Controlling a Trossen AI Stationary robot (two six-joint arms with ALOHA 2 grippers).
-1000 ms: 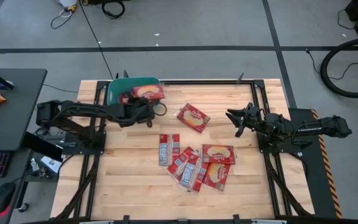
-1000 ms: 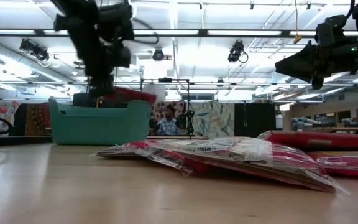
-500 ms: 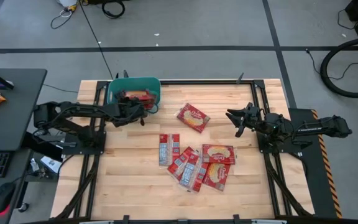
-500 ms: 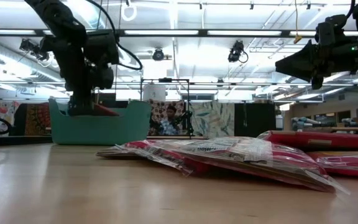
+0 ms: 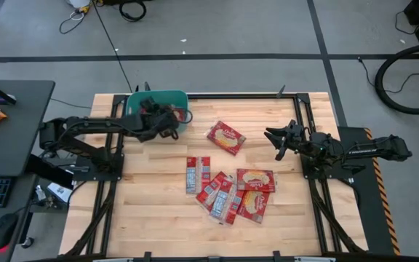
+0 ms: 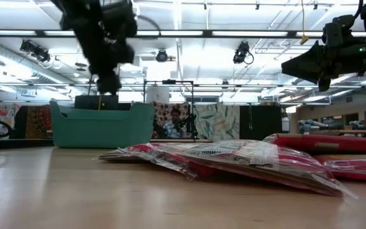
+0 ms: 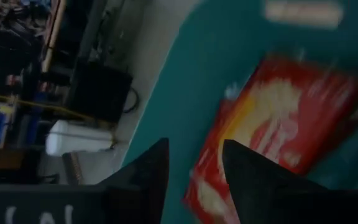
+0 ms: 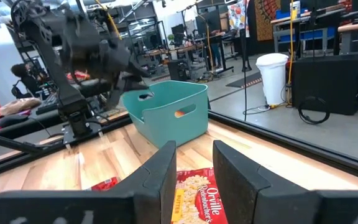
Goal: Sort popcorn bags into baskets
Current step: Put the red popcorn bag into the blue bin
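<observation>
A teal basket (image 5: 156, 108) stands at the table's far left corner. One red popcorn bag (image 7: 278, 130) lies flat on its floor. My left gripper (image 5: 164, 118) hangs open just above the basket (image 6: 100, 124), with nothing between its fingers (image 7: 145, 180). One more bag (image 5: 226, 137) lies alone mid-table. Several bags (image 5: 231, 191) lie overlapping nearer the front, beside one striped-side-up bag (image 5: 198, 175). My right gripper (image 5: 271, 140) waits open above the table's right side, pointing left.
Black frame rails (image 5: 297, 116) run along the table's left, right and far sides. A dark desk (image 5: 6, 138) with a keyboard stands left of the table. Bare wood (image 5: 158, 218) shows at the front left and near the front edge.
My left gripper carried a popcorn bag over the basket, dipped down into it, let go of the bag and has risen above the rim. The bag now lies inside the basket. My right gripper has kept still.
</observation>
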